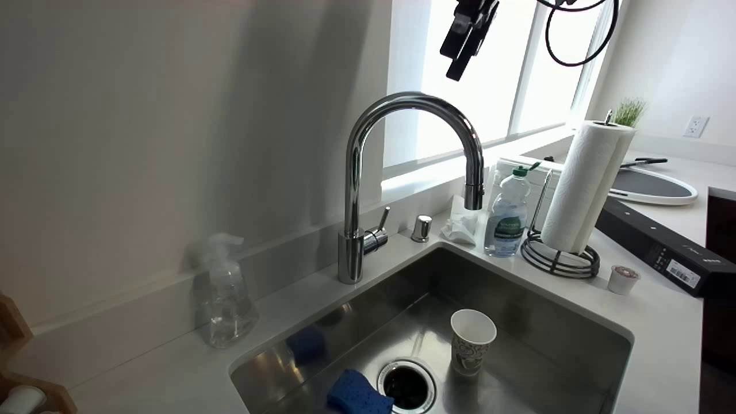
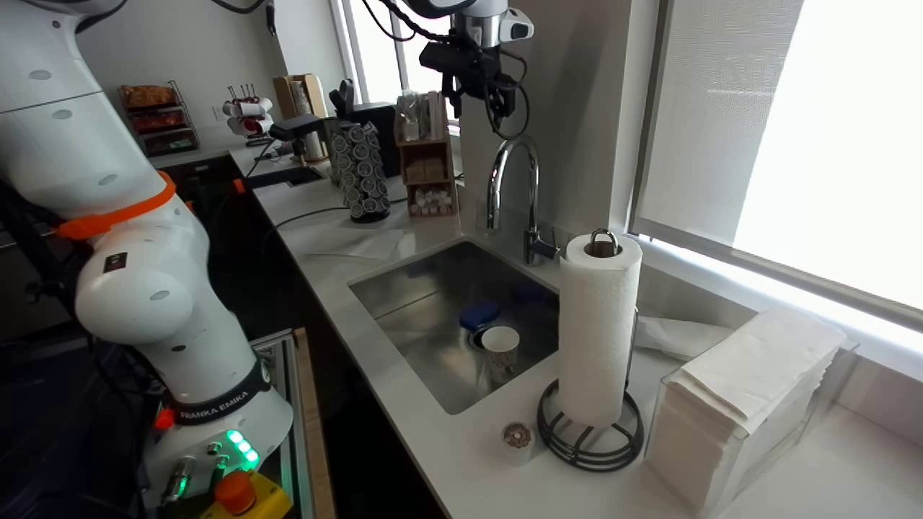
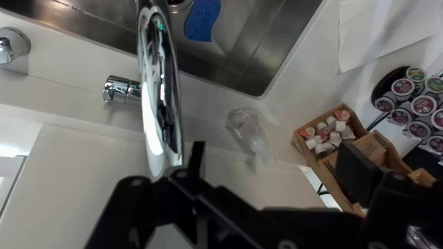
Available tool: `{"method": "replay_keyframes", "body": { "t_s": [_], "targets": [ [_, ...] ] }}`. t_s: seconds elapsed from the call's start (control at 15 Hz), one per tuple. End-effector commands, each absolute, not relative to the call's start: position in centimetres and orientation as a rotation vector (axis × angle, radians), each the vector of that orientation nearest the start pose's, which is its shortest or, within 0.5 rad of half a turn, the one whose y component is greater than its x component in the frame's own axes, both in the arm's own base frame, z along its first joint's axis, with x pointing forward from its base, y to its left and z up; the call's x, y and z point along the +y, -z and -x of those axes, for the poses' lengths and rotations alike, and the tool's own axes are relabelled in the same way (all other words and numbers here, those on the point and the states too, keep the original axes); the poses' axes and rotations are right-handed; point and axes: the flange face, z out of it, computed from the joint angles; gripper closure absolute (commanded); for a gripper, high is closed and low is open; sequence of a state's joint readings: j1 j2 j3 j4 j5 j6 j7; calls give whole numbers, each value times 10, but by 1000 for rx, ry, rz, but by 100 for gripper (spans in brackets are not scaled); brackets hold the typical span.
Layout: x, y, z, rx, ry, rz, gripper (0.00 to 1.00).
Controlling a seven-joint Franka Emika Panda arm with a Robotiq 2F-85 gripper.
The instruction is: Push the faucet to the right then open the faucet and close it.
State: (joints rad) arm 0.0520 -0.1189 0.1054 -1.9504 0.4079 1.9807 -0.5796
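1 faucet [image 1: 352,190] | shiny chrome | high-arched spout [image 1: 418,101] | 1 side lever [image 1: 384,218]

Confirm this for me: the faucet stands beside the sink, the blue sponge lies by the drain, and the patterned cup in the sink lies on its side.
Not quite: the patterned cup is not on its side but stands upright in the sink, as both exterior views show. The rest holds: the faucet stands beside the sink, and the blue sponge lies by the drain.
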Motion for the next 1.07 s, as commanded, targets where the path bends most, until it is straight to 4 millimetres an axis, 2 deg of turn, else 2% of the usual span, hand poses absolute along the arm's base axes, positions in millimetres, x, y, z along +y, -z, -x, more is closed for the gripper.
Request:
{"method": "replay_keyframes", "body": {
  "t_s": [0.0,0.2,0.53,0.6,1.0],
  "targets": [
    [122,-526,-520,-811,209,2704,34],
    [119,-515,-523,-799,208,2745,58],
    [111,-510,-534,-782,291,2784,95],
    [109,-509,-537,-779,309,2795,100],
    [97,-503,-547,-763,393,2855,100]
  ]
}}
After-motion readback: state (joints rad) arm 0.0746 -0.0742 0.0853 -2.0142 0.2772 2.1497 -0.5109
